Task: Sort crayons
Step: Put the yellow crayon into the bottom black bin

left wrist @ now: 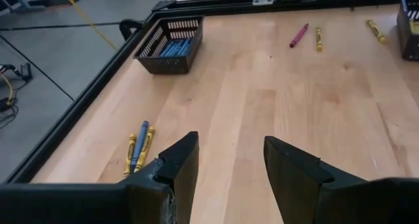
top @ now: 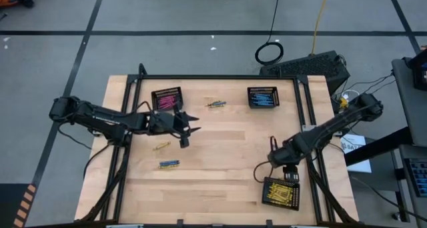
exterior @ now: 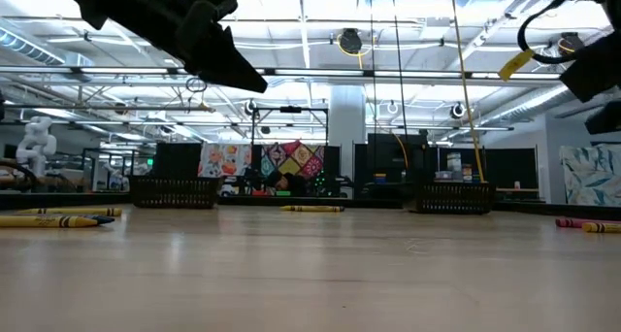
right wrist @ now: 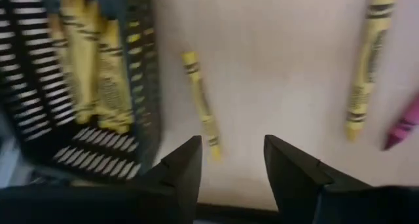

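Note:
Loose crayons lie flat on the wooden table: a yellow and blue group [top: 215,104], a yellow one [top: 161,146] and a blue and yellow pair [top: 169,164]. My left gripper [top: 189,128] hovers open over the table's left middle with nothing between its fingers [left wrist: 229,165]. My right gripper [top: 277,163] points down beside the yellow basket [top: 281,191], open and holding nothing [right wrist: 232,165]. Below it lie a yellow crayon [right wrist: 201,106], another yellow one [right wrist: 366,67] and a pink one [right wrist: 402,126].
A basket of pink crayons [top: 167,98] stands at the far left and a basket of blue crayons [top: 263,97] at the far right. The yellow basket [right wrist: 85,80] holds several yellow crayons. A black frame [top: 220,77] rims the table. Bare wood lies in the middle.

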